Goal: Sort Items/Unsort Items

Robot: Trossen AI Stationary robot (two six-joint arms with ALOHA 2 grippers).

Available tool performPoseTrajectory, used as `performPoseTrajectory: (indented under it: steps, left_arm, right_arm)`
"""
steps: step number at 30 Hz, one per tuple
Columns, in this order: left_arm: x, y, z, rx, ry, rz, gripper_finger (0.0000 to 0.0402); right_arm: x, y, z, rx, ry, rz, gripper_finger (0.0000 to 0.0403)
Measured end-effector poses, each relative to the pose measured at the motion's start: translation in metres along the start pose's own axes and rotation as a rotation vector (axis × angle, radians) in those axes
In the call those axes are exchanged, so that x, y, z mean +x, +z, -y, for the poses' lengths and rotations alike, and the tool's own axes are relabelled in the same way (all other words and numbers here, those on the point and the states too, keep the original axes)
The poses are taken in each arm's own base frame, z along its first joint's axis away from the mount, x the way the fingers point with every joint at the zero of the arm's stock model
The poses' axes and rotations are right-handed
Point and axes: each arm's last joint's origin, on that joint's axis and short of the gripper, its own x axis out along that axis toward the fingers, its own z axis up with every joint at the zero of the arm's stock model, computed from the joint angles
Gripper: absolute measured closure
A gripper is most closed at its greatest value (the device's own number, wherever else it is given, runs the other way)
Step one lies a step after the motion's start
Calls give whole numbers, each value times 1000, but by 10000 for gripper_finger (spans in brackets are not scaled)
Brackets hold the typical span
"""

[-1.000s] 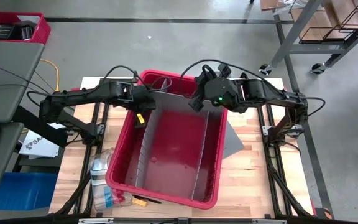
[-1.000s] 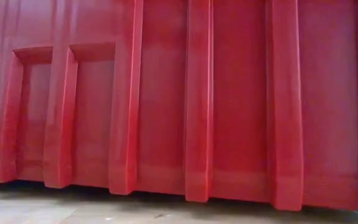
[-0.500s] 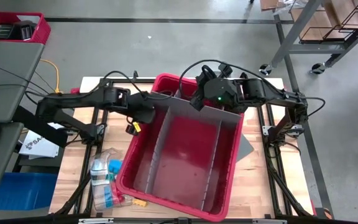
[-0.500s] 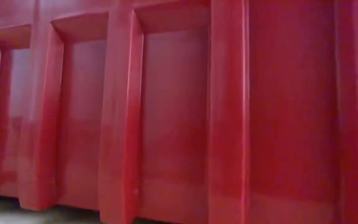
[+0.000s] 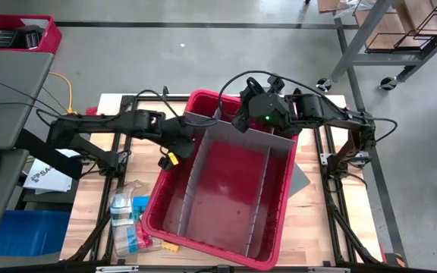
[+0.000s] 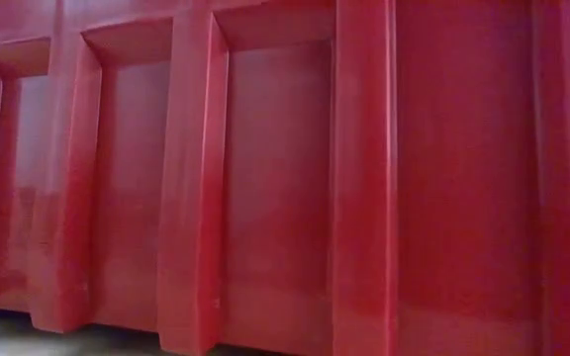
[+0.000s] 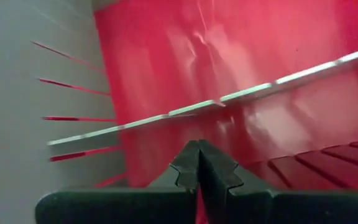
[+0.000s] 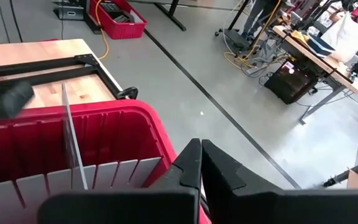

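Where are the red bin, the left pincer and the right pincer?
red bin [image 5: 156, 221]: high view, on its near left rim.
left pincer [image 7: 197, 163]: left wrist view, between its shut fingertips, over the bin's inside.
right pincer [image 8: 201, 163]: right wrist view, between its shut fingertips, at the bin's far rim.

The high view looks straight down on the whole table [image 5: 309, 220] and the red bin [image 5: 226, 193], the low view sits close against that bin's ribbed outer wall [image 6: 265, 178], and both wrist views face the same bin, the right one also seeing the floor [image 8: 229, 93] beyond
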Motion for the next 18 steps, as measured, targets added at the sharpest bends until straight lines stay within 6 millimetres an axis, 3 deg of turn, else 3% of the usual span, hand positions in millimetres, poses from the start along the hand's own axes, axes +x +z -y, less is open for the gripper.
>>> performPoseTrajectory:
  steps: [12,18]
  left_arm:
    - [61,2,-8,-95,-145,-139,401]
    - [75,9,-13,-94,-107,-107,401]
  right_arm:
    - [0,0,0,25,8,-1,403]
    - [0,0,0,25,9,-1,403]
